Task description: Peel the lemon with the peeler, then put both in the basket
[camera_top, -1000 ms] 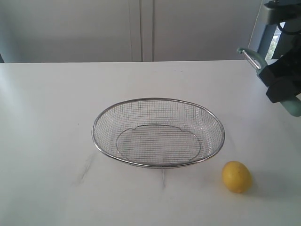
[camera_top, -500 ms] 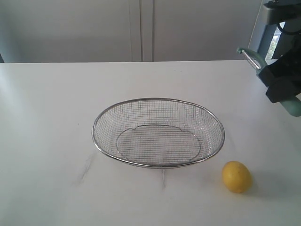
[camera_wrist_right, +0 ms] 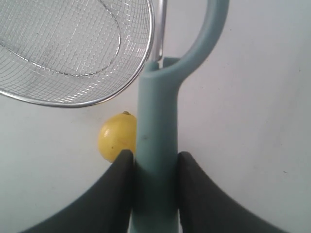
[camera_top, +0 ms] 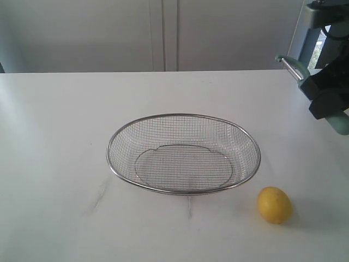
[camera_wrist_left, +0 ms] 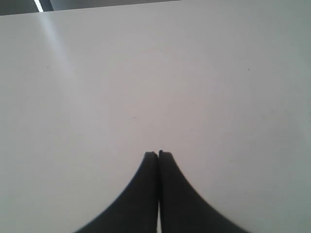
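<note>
Right pincer (camera_wrist_right: 154,155) grips peeler (camera_wrist_right: 160,97), head outward.

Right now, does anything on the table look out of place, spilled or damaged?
Nothing stands out. The basket sits upright and empty, the lemon lies whole beside it, and the right gripper holds the peeler.

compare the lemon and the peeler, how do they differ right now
The lemon is round and bright yellow; the peeler is slim and pale teal. The lemon lies free on the table, while the peeler is clamped in the right tool, raised off it. Neither is in the basket.
</note>
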